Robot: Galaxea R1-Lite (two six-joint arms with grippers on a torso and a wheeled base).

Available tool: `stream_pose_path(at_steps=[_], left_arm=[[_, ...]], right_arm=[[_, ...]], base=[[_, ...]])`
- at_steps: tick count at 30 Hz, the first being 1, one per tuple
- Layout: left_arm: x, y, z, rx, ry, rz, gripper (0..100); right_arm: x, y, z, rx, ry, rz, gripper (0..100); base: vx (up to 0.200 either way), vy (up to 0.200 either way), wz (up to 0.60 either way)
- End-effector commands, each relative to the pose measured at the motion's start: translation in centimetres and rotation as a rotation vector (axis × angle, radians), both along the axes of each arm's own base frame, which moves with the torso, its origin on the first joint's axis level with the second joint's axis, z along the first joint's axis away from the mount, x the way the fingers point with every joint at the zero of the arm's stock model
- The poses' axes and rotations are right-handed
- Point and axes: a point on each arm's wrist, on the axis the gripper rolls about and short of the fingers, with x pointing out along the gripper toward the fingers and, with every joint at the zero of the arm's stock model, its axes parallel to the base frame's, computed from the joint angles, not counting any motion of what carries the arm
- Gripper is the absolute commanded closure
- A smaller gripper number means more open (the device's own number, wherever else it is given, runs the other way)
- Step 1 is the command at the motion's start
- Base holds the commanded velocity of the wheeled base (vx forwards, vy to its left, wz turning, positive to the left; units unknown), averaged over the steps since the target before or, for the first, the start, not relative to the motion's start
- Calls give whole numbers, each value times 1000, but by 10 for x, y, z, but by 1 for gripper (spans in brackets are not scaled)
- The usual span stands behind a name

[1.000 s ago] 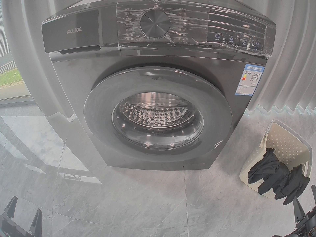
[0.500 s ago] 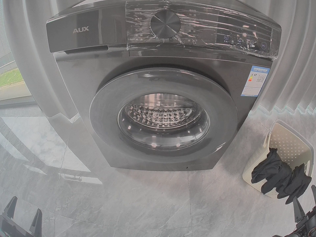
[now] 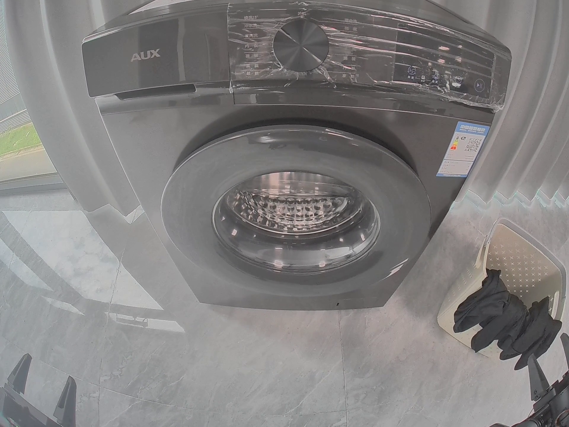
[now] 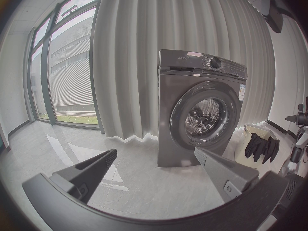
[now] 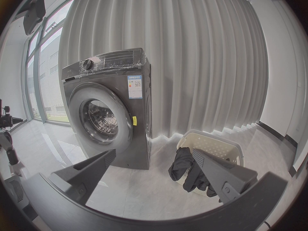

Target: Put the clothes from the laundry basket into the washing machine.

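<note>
Black clothes [image 3: 504,321] hanging over the rim of the laundry basket [image 3: 524,256], on the floor [image 3: 267,357] beside the washing machine [image 3: 148,149], its door [image 3: 296,214] closed. Left tool [image 4: 154,151] and right tool [image 5: 153,153] spread wide, holding nothing.

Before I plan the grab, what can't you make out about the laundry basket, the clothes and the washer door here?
Basket bottom: in the head view the black clothes draped over the laundry basket rim hide whether more lies inside.
Garment count: they bunch into one dark mass in every view.
Door handle: too small to find on the washing machine door.
Right tool: cut off by the head view's bottom edge.
</note>
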Motion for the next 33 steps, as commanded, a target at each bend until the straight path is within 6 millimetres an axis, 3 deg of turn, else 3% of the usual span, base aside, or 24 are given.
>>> stream_pose_path(at_steps=[1,7,22,33], left_arm=[[0,0,-5,-2,-2,0,0],[0,0,-5,-1,0,0,0],[0,0,-5,-2,-2,0,0],[0,0,-5,-1,0,2,0]], right_arm=[[1,0,-5,0,16,0,0],[1,0,-5,2,16,-3,0],[1,0,-5,-25,16,0,0],[1,0,-5,-18,17,0,0]], base=[[0,0,0],[0,200,0],[0,0,0],[0,164,0]])
